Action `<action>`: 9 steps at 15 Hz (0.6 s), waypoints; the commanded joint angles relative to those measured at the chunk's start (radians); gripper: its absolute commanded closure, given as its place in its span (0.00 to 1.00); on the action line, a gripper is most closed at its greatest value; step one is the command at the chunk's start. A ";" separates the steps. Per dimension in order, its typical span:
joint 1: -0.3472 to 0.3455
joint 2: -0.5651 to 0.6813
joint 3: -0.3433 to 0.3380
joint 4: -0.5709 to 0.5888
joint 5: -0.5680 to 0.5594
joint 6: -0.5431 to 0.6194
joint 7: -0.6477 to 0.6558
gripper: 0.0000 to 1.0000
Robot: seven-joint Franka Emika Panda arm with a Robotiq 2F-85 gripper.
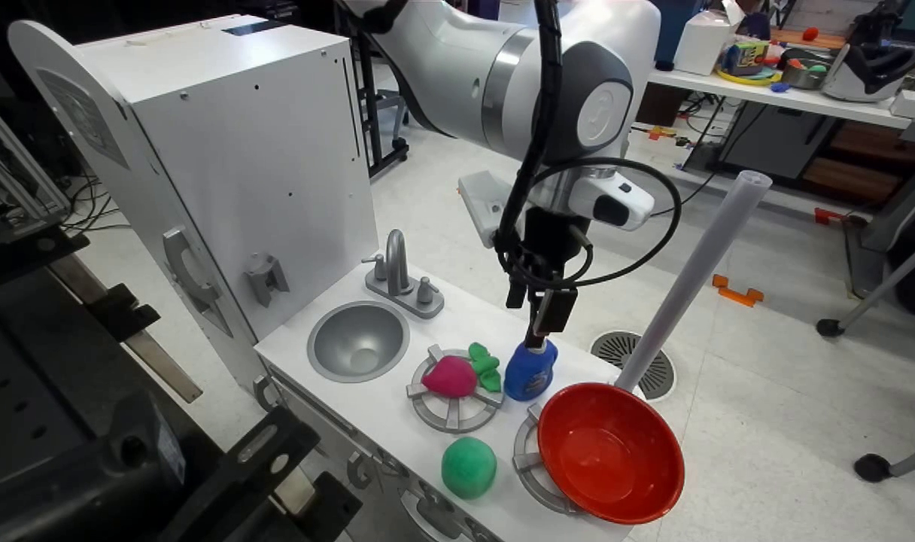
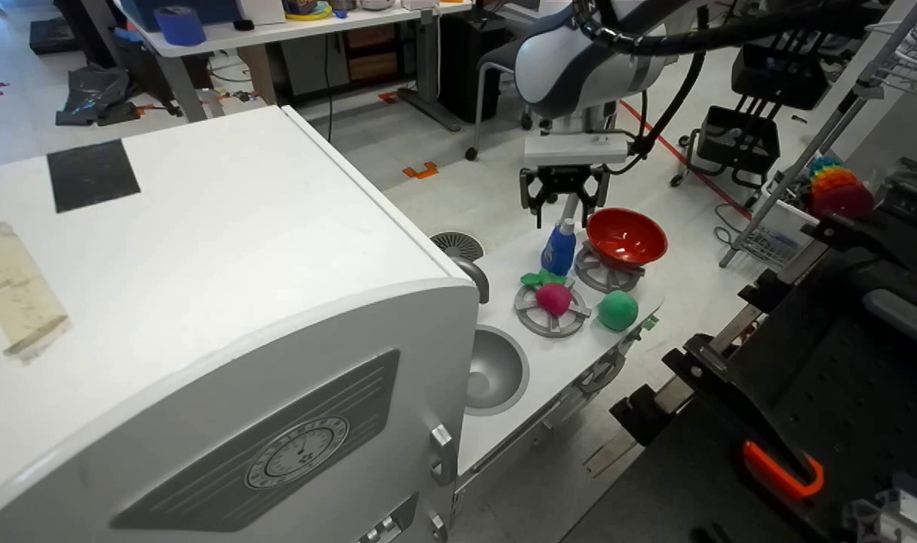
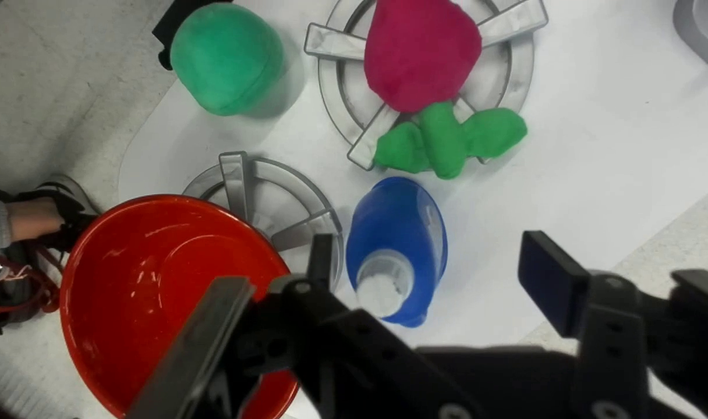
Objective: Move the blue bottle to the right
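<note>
Parted jaws over the bottle (image 3: 402, 233), the bowl (image 3: 150, 297) close on one side

In the wrist view the jaws stand wide apart and grip nothing; the bottle shows between them, nearer the finger (image 3: 320, 259) on the bowl side. If they come together, that finger will probably meet the bottle first and shove or tip it; lowered, it might catch the bowl's rim. Ahead of the jaws, the leaves (image 3: 444, 139) of the plush (image 3: 421, 55) lie just beside the bottle and could be dragged along. The finger away from the bowl hangs near the slanting edge of the surface (image 3: 593, 145), with floor (image 3: 680, 241) past it.

In an exterior view a fingertip (image 1: 533, 335) overlaps the bottle's top; whether they touch I cannot tell. If they do, pressing down could topple the bottle. Below the jaws, the same edge runs close to the bottle, so a slip that way risks a fall. On the sink (image 1: 358, 339) side of the jaws the surface runs on past the plush toward the faucet (image 1: 399, 275), likely the roomier way.

In an exterior view the bottle stands upright under the jaws, the ball (image 2: 617, 311) farther out by the opposite edge. Going toward the bowl looks tight: the burner (image 2: 608, 283) beneath it could trip the base.
</note>
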 commanded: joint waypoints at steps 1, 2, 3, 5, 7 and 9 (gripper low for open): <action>0.008 0.000 0.023 0.035 0.013 -0.108 -0.022 0.00; 0.021 -0.001 0.028 0.054 0.011 -0.168 -0.024 0.00; 0.031 -0.001 0.031 0.073 0.008 -0.241 -0.029 0.00; 0.047 -0.003 0.041 0.110 -0.001 -0.358 -0.060 0.00; 0.061 -0.058 0.057 0.057 -0.004 -0.405 -0.102 0.00; 0.069 -0.035 0.045 0.069 0.000 -0.372 -0.074 0.00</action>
